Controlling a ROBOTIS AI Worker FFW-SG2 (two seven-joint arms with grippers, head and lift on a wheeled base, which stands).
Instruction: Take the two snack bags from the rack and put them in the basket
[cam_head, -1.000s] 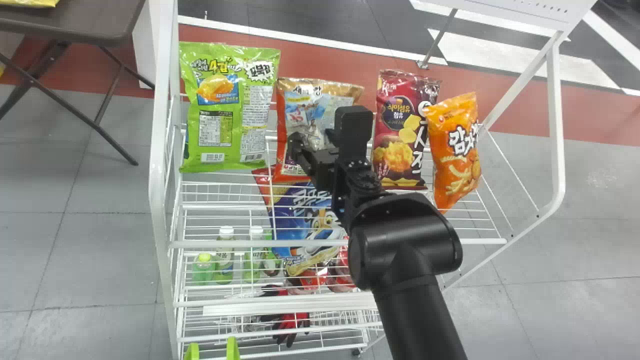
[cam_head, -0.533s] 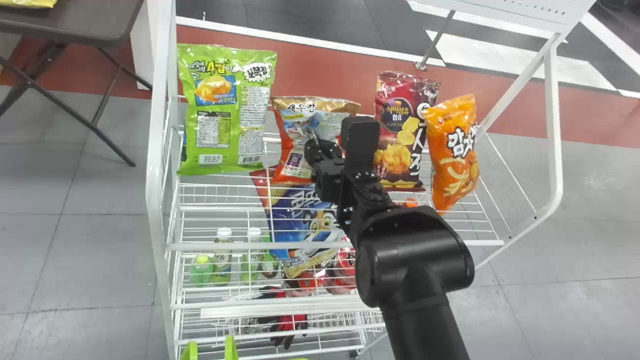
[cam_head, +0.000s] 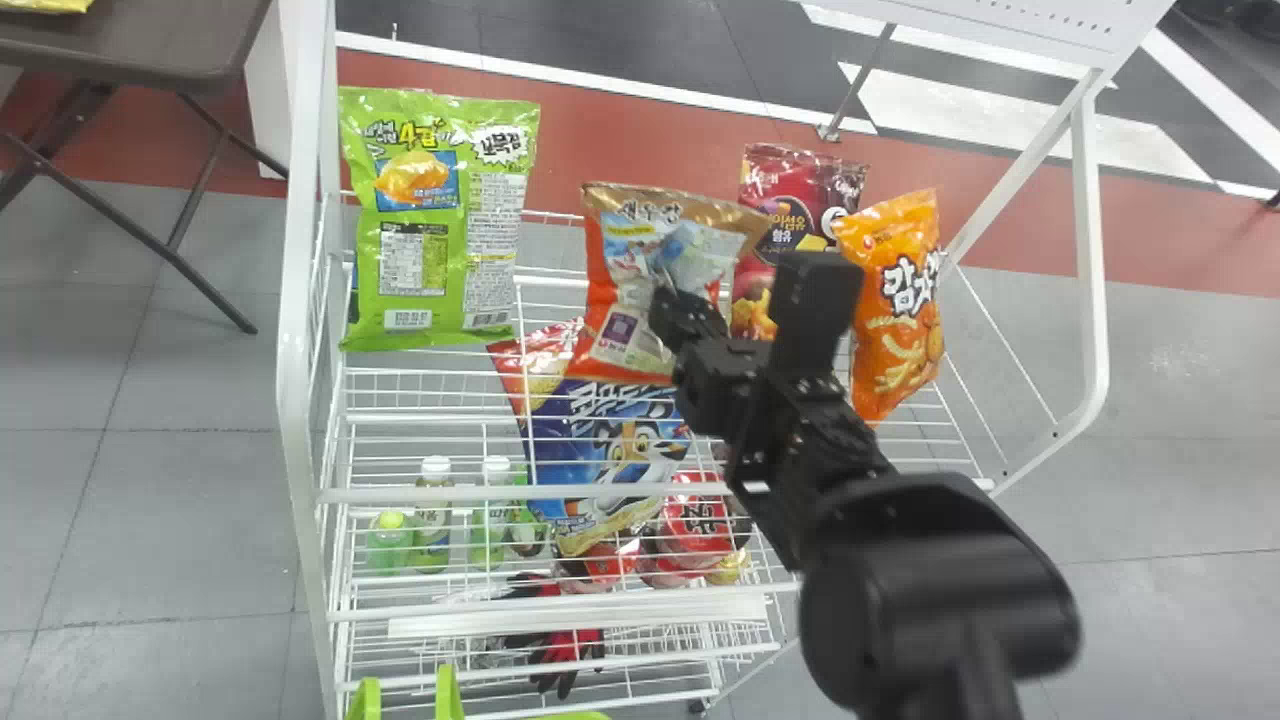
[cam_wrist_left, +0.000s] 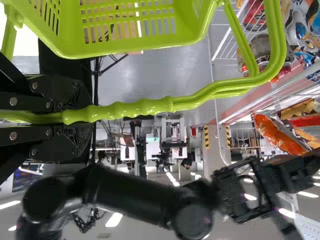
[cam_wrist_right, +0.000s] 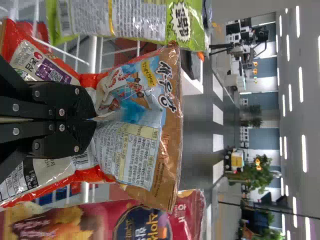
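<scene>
Bottom edge, left of centre: a lime-green plastic basket, its handle clamped in the black left gripper. Mid-frame, the black right gripper pinches 1 upright orange-and-brown foil snack bag at the white wire rack; 1 maroon foil bag stands behind.

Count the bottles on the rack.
3, low on the rack, left to right: green-capped bottle, white-capped bottle, second white-capped bottle. More may be hidden behind.
</scene>
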